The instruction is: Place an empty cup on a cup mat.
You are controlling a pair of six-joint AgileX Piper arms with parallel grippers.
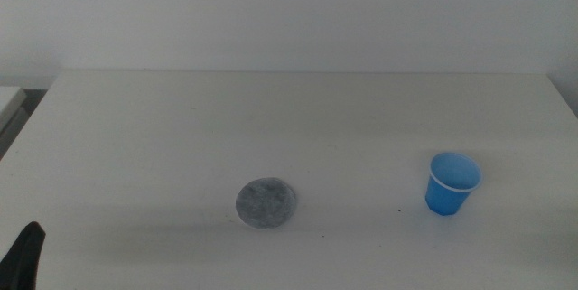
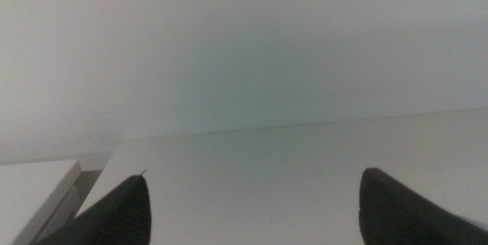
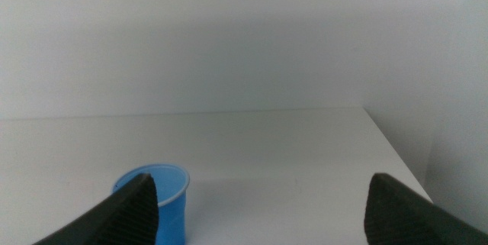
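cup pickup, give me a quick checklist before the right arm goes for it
1. The cup upright, mouth up: ok.
2. Cup empty: cannot tell, the inside bottom is not clear.
3. The cup mat bare and flat on the table: ok.
4. Cup apart from mat: ok.
5. The right gripper open, cup partly behind one jaw: ok.
6. The left gripper open, waiting at the table's near left edge: ok.

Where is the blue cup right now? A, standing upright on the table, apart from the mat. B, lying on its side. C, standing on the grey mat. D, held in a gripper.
A: the cup stands upright on the table, well apart from the cup mat, which is bare; no gripper touches it.
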